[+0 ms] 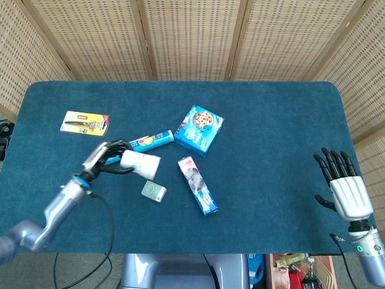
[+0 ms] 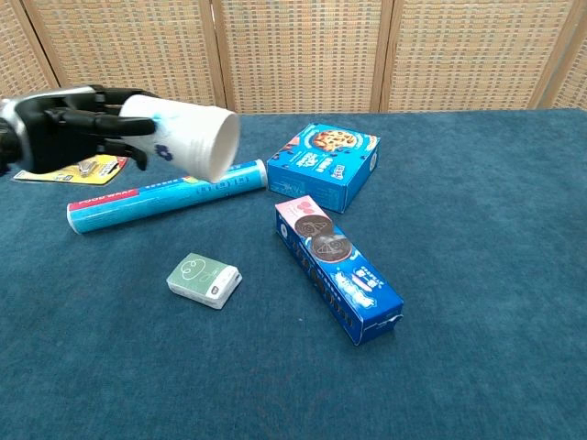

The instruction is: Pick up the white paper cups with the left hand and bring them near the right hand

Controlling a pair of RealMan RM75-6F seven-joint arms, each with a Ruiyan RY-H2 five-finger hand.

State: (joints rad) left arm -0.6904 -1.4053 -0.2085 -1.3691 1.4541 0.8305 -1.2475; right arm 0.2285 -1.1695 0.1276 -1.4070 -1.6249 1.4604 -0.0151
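My left hand (image 1: 107, 158) (image 2: 78, 124) grips the stack of white paper cups (image 1: 141, 164) (image 2: 190, 137), lifted off the table and lying sideways with the open end pointing right. The cups hang above the long blue tube (image 2: 165, 196) (image 1: 150, 141). My right hand (image 1: 344, 189) is at the table's right front edge, fingers spread apart, holding nothing. It does not show in the chest view.
On the blue table (image 1: 271, 132) lie a blue cookie box (image 1: 199, 129) (image 2: 324, 163), a long blue biscuit box (image 1: 198, 185) (image 2: 337, 267), a small green packet (image 1: 154, 191) (image 2: 204, 278) and a yellow razor pack (image 1: 85, 123) (image 2: 71, 169).
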